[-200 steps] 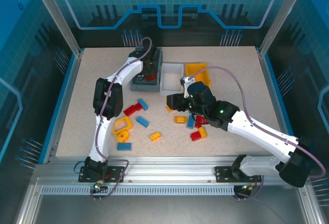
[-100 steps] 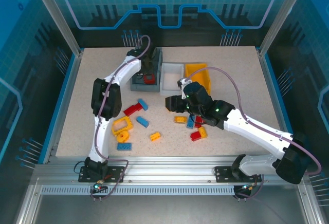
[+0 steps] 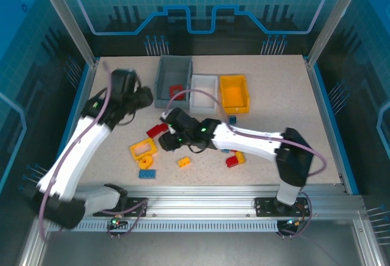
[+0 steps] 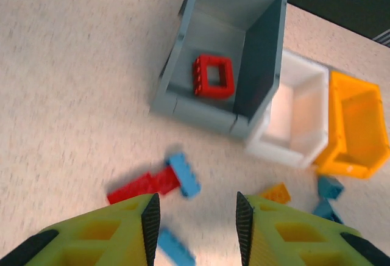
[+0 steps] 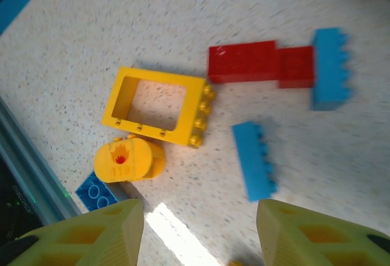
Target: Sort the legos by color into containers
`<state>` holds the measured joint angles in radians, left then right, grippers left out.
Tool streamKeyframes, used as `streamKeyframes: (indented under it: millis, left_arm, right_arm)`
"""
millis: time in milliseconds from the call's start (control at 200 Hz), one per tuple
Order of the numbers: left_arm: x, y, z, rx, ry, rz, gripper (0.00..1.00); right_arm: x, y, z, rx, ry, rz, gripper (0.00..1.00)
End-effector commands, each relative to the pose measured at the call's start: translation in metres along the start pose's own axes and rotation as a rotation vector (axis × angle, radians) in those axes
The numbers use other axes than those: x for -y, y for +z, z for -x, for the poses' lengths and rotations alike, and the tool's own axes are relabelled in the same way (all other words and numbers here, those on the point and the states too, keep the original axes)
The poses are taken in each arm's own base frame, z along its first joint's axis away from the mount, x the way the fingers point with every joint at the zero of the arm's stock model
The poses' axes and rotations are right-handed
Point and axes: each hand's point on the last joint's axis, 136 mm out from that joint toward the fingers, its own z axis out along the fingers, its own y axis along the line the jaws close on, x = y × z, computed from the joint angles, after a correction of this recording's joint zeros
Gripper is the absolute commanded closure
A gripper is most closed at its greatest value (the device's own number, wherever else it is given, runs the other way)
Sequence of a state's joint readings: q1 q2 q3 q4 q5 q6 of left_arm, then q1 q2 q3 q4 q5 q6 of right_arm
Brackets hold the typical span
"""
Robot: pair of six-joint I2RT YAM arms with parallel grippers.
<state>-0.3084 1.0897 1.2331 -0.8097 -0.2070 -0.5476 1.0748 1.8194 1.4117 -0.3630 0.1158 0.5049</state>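
The dark grey bin (image 3: pixel 164 72) (image 4: pixel 267 40) holds one red frame lego (image 3: pixel 177 91) (image 4: pixel 213 77). Beside it stand the white bin (image 3: pixel 204 81) (image 4: pixel 291 122) and the yellow-orange bin (image 3: pixel 234 82) (image 4: pixel 359 125), both looking empty. My left gripper (image 3: pixel 145 98) (image 4: pixel 194 217) hangs open to the left of the grey bin, above bare table. My right gripper (image 3: pixel 163 143) (image 5: pixel 201 229) is open over the table, near a blue brick (image 5: pixel 256 159), a yellow frame (image 3: pixel 143 150) (image 5: pixel 158 104) and a yellow cylinder (image 5: pixel 128 159).
Loose legos lie across the middle of the table: a red brick (image 3: pixel 156 130), a flat blue brick (image 3: pixel 146 173), a small yellow one (image 3: pixel 183 161), a red and a yellow one (image 3: pixel 234 159) and a blue one (image 3: pixel 233 119). The right arm stretches across the table's centre.
The left gripper has come out of the grey bin, leaving the red frame inside, and swung left. The right arm has swept left, from the bricks at the centre to the yellow frame.
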Motion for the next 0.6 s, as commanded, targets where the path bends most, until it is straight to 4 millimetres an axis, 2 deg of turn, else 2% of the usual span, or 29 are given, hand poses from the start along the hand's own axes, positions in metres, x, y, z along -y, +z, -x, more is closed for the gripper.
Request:
streamKeyframes:
  millis: [0,120,260,420,475,500,595]
  left_arm:
    - [-0.036,-0.023,-0.055,-0.092,-0.124,0.018,0.59]
    - [-0.065,-0.055,-0.083,-0.064,-0.161,0.018,0.59]
    - [-0.087,-0.074,-0.103,-0.042,-0.186,0.029,0.59]
    - [-0.092,-0.08,-0.109,-0.039,-0.198,0.024,0.59]
    - [-0.091,-0.081,-0.108,-0.039,-0.198,0.021,0.59]
    - [-0.09,-0.081,-0.108,-0.041,-0.197,0.021,0.59]
    - [-0.089,-0.08,-0.108,-0.045,-0.196,0.017,0.59]
  right_arm:
    - [-0.004,0.028,-0.003,-0.08,0.036,-0.012,0.46]
    - [-0.008,0.063,-0.007,-0.155,0.045,-0.026,0.45]
    - [-0.005,0.088,-0.009,-0.198,0.053,-0.059,0.46]
    - [0.001,0.11,-0.011,-0.232,0.069,-0.084,0.49]
    - [0.0,0.11,-0.006,-0.226,0.074,-0.08,0.51]
    - [0.004,0.12,-0.013,-0.246,0.076,-0.089,0.51]
    - [0.006,0.13,-0.015,-0.261,0.085,-0.087,0.53]
